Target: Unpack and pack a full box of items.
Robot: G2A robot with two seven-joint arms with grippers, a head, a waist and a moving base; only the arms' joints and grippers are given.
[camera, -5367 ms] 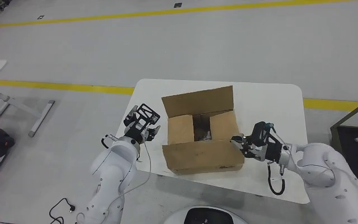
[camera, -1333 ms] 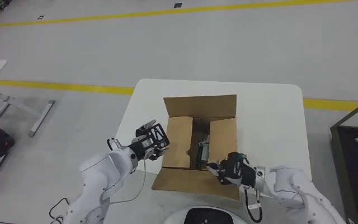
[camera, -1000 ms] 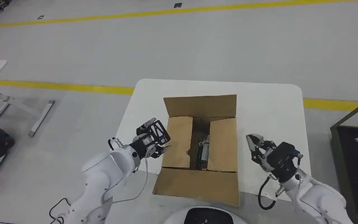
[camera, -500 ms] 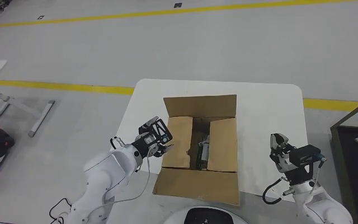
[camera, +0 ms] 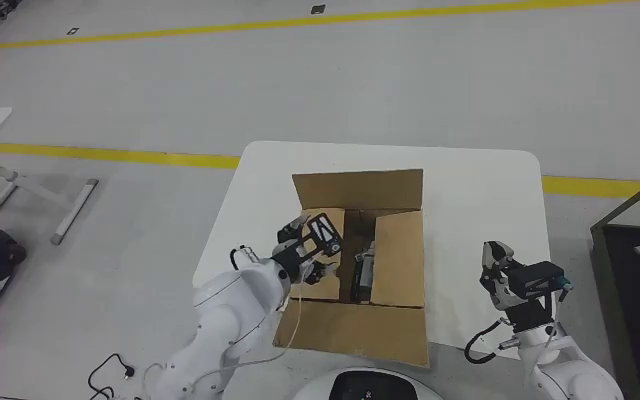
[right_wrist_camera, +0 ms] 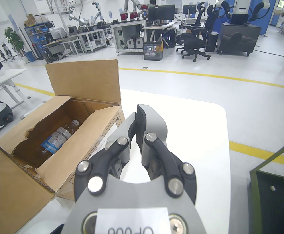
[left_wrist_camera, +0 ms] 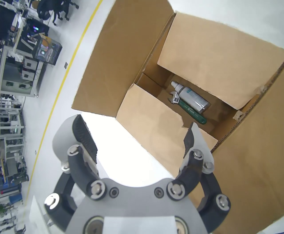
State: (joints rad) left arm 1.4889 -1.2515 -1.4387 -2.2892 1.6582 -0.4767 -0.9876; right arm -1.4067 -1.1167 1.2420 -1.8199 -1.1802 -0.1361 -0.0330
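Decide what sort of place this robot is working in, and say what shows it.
Probably a robotics lab or workshop: robot arms rise behind workbenches in the background, office chairs sit by monitors, and yellow lines mark the floor.

Bright, even light is coming down from above. The white counter (left_wrist_camera: 115, 150) is glowing so hard in the left wrist view that it is looking almost blank. The inside of the box (left_wrist_camera: 124, 55) is sitting in soft shade, and the bottle (left_wrist_camera: 190, 97) down there is catching a small shine. The pale floor (right_wrist_camera: 244, 106) is shining a little. The yellow line (left_wrist_camera: 53, 108) is bending near the picture's edge.
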